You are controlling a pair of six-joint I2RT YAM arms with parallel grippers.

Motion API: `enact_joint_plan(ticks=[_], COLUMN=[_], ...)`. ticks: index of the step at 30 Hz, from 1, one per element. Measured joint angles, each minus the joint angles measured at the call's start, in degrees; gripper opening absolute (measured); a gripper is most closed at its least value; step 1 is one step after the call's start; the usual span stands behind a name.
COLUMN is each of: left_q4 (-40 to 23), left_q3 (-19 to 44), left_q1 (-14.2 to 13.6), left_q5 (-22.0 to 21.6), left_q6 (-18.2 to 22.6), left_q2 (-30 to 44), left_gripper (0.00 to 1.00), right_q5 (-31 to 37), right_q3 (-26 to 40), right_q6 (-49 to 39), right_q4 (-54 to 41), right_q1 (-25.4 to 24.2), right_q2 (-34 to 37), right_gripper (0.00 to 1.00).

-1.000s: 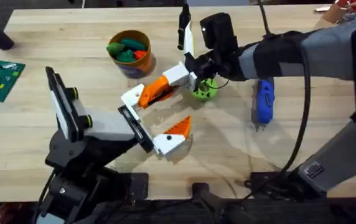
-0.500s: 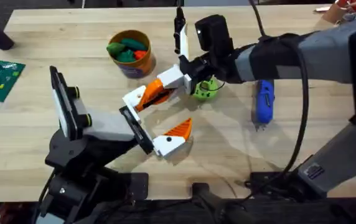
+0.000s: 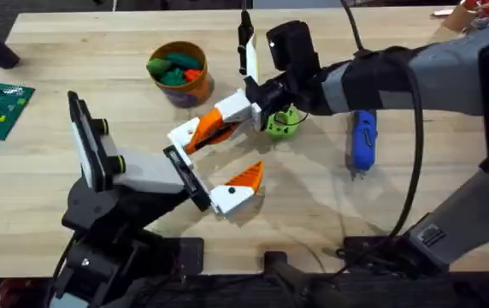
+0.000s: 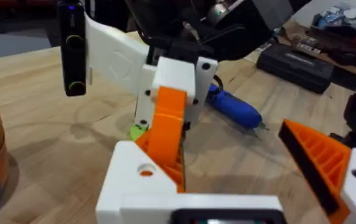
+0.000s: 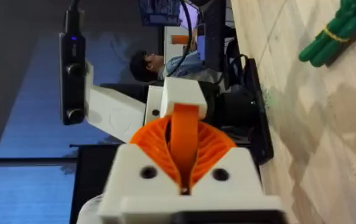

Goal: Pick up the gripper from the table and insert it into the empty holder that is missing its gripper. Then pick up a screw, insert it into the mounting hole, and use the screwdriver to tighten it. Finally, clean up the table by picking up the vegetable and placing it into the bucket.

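Screwdriver (image 3: 362, 141) lies flat on the surface (image 3: 450, 94), well apart from the bucket (image 3: 179, 72) and just beyond the right arm's reach-across. Judged rigid, light, smooth-barrelled and liable to roll; grasp mid-barrel, across its width. Right pincer (image 3: 203, 131) has its orange pads closed on one of the left pincer's orange fingers. Left pincer (image 3: 215, 162) stands open, empty.

- The right arm reaches across the middle of the table (image 3: 48, 184), its right gripper (image 3: 195, 131) low, its white-and-orange fingers (image 3: 215, 122) closed on one of the left gripper's fingers.
- The left gripper (image 3: 215, 164) sits just below it, spread wide.
- A lime-green ring (image 3: 281, 122) lies beside the right wrist.
- The screwdriver (image 3: 362, 141) lies well right.
- The bucket (image 3: 179, 73) holds green pieces.
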Motion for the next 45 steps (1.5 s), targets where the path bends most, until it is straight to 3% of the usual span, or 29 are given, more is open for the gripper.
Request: enact_joint_plan(ticks=[2,3,5,6,10,18,23,29,32,37,45], left_q4=[0.08,0.17,0.14,0.11,-0.04,-0.17,-0.26,-0.26,-0.26,-0.27,-0.27], left_q3=[0.02,0.02,0.04,0.04,0.04,0.04,0.04,0.04,0.04,0.04,0.04], left_q1=[-0.02,0.0,0.0,-0.08,-1.34,-1.31,-1.37,-1.38,-1.38,-1.38,-1.38], left_q5=[0.18,-0.32,-0.57,0.67,4.9,7.3,8.12,8.41,8.42,8.44,8.43], left_q6=[0.2,1.01,1.39,1.43,1.57,1.62,1.57,1.62,1.64,1.62,1.64], left_q2=[0.0,-0.04,-0.04,-0.04,-0.04,-0.04,-0.05,-0.04,-0.04,-0.04,-0.04], left_gripper=[0.989,0.989,0.989,0.989,0.989,0.989,0.989,0.989,0.989,0.989,0.989], right_q5=[0.89,3.25,4.1,5.05,6.7,6.64,6.35,9.15,10.96,11.13,6.72], right_q3=[0.0,-0.06,-0.23,-0.28,-0.28,-0.28,-0.22,-0.15,-0.17,-0.2,-0.2], right_q6=[0.16,0.01,-0.35,-0.18,0.09,0.28,-1.71,-12.58,-18.95,-27.05,-36.41], right_q4=[-0.26,-0.88,-1.0,-0.94,-0.8,-1.25,-8.69,-32.53,-40.1,-42.11,-42.25], right_q1=[0.18,1.0,1.33,1.69,3.43,2.21,0.15,-4.13,-5.67,-5.9,-5.9], right_q2=[0.0,0.38,0.89,1.06,1.2,1.2,0.46,-6.05,-9.78,-14.33,-14.3], right_gripper=[0.278,0.721,0.943,0.981,0.992,0.994,0.994,0.994,0.994,0.993,0.992])
